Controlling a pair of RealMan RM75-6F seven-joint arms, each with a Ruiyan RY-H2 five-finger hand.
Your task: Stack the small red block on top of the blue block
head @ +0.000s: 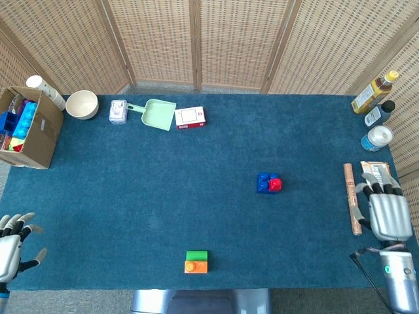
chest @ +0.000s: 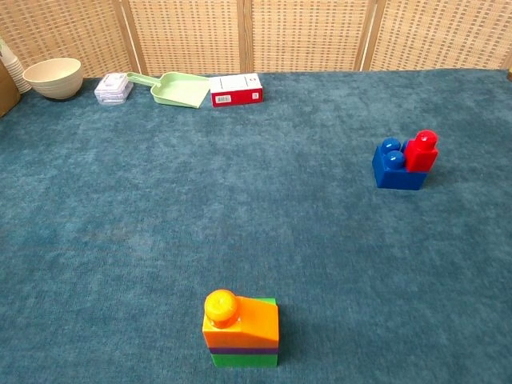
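On the blue tabletop (head: 163, 196), sitting on the blue block's (chest: 394, 166) right side: small red block (chest: 422, 151), looking light, hard, easy pinching by sides. Right hand (head: 389, 216) and left hand (head: 9, 247) far off, fingers apart, holding nothing.

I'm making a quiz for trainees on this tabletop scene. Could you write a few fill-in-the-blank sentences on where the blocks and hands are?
1. The small red block sits on top of the ____ block.
2. The right hand holds ____.
3. The orange block is stacked on a ____ block.
4. The left hand is at the table's near-____ corner.

Missing words: blue; nothing; green; left
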